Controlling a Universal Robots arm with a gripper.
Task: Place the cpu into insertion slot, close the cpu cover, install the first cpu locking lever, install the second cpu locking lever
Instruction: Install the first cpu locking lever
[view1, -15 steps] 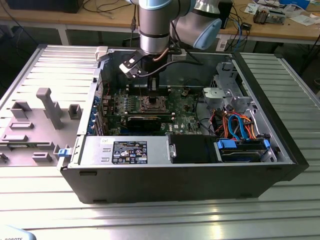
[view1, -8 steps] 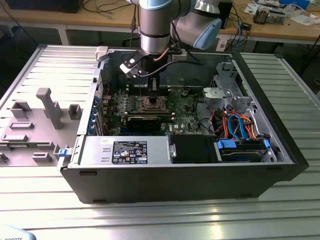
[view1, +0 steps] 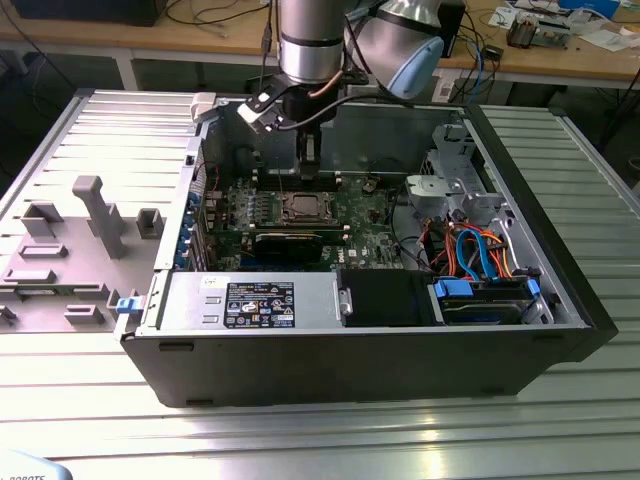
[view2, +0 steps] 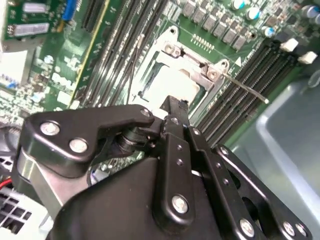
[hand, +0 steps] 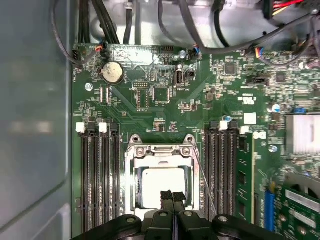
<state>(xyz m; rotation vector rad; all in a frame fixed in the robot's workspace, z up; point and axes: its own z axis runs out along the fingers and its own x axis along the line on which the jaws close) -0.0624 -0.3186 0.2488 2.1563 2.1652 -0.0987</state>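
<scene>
The cpu (hand: 162, 182) is lying flat in its socket, its pale metal top showing through the window of the cpu cover (hand: 160, 150). The cover is lying down over it, framing it on all sides. That fits a chip seated and a cover lowered to clamp it.

A locking lever (hand: 205, 185), a thin wire rod, is running along one side of the cpu cover. In the second wrist view this lever (view2: 247, 90) is angling out from the cover's corner over the neighbouring memory slots (view2: 250, 65). Judgement: it is not latched yet. Whether it is touching the slots cannot be told.

The gripper (hand: 173, 196) is hanging directly over the cpu cover's window, fingers pressed together and carrying nothing. Clenched like this it is presenting one narrow tip, which would suit pushing or hooking better than grasping. Contact with the cpu cannot be told.

Memory slots (hand: 97, 180) are flanking the cpu cover on both sides. A coin cell (hand: 112, 73) is sitting on the motherboard (hand: 165, 95) well beyond the cover's hinge edge.

In the exterior view the arm (view1: 310, 40) is reaching down into the open computer case (view1: 540, 200), keeping the gripper (view1: 308, 160) upright above the cpu cover (view1: 303, 207).
</scene>
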